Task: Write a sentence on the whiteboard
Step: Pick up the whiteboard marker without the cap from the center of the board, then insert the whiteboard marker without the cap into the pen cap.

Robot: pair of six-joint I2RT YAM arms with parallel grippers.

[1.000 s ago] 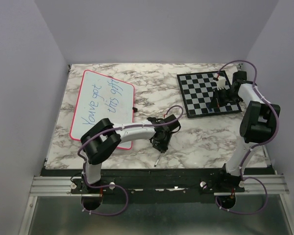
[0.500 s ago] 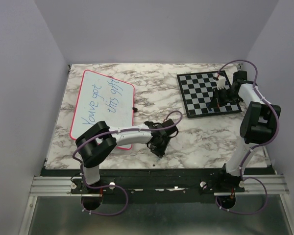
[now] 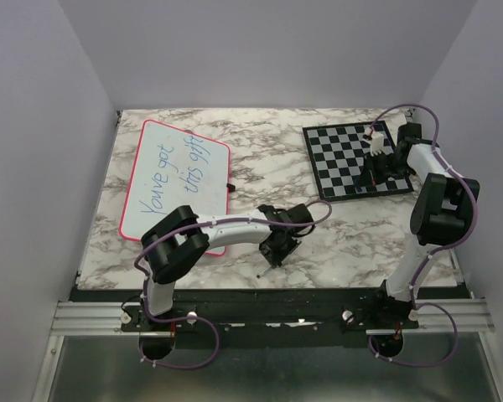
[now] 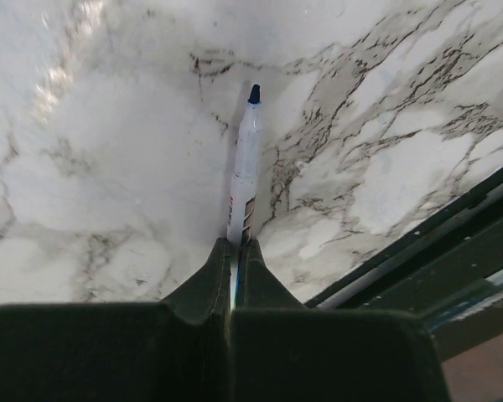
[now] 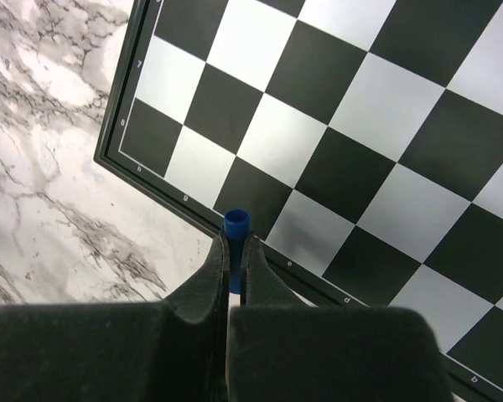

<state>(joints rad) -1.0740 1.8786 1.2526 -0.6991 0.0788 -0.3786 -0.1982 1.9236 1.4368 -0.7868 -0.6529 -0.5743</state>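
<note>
The whiteboard (image 3: pixel 161 134) lies flat at the table's left, with the sentence (image 3: pixel 174 174) in blue on it, two lines reading about "You've got this gift". My left gripper (image 3: pixel 277 249) is off the board to its right, low over the marble near the front edge. It is shut on a white marker (image 4: pixel 244 176), whose bare blue tip points away from the fingers. My right gripper (image 3: pixel 371 176) hangs over the chessboard (image 3: pixel 352 159). It is shut on the marker's blue cap (image 5: pixel 236 224), seen above the chessboard's near rim.
The grey-and-black chessboard (image 5: pixel 360 126) lies at the back right. A small black piece (image 3: pixel 230 185) lies beside the whiteboard's right edge. The table's front edge and a black rail (image 4: pixel 419 251) run close to the marker. Pale grey walls enclose three sides.
My left gripper, now shut on the marker, has shifted a little toward the front edge and then slightly right. The right arm has barely moved.
</note>
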